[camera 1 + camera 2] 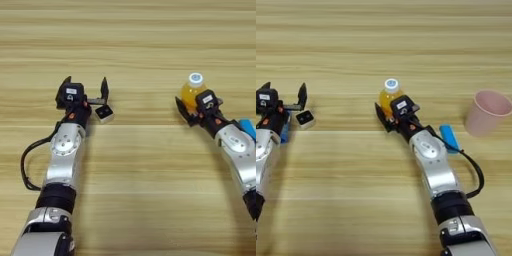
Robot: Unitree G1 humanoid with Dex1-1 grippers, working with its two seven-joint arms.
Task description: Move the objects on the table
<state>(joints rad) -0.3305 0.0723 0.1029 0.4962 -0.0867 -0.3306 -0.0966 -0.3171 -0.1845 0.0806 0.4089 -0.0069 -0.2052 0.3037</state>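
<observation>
Both arms reached up from the table's (150, 200) near edge: right gripper (390, 111) had its fingers closed around the bottle (390, 95) mid-table, likely to lift it. Left gripper (86, 89) stood open with the cube (104, 114) just beside one finger, unheld. Cup (487, 112) stood toward the right edge, blue tube (450, 138) beside the right arm.

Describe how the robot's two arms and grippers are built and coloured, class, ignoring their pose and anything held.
Both arms have silver metal shells with round joint discs, black bands lower down and looping black cables. Each ends in a black block bearing a white label and small orange accents. The left gripper and right gripper each have two black fingers.
</observation>
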